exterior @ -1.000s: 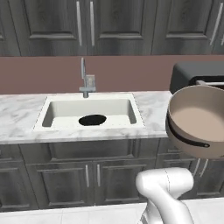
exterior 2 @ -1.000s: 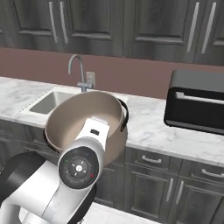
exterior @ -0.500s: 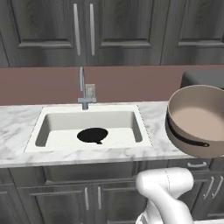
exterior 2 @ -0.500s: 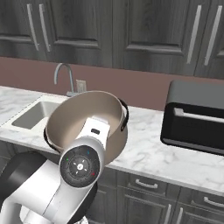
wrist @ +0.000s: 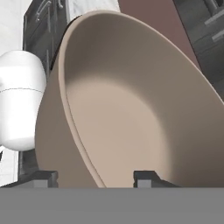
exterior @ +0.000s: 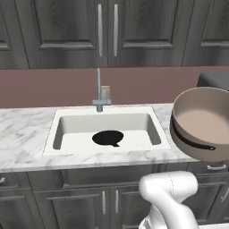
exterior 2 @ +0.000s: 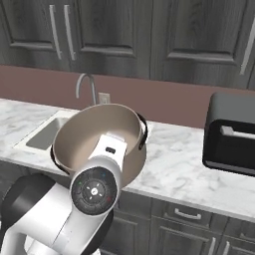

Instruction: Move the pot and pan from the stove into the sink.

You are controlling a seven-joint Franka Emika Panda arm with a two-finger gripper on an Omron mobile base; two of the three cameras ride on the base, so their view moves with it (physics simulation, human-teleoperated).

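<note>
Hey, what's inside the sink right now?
The black pan lies on the floor of the white sink, near the middle. The rest of the basin floor shows bare in the left base view. The near inner wall is hidden by the front rim.

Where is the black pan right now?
The pan lies flat on the floor of the sink, near its middle, below the faucet in the left base view.

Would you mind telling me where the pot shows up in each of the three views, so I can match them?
Left base view: the pot is at the right edge, tilted, right of the sink.
Right base view: it sits at centre left, behind the arm, mouth towards the camera.
Hand view: it looms large, its rim between the finger tips.
Shared landmark: the faucet, in both base views.
</note>
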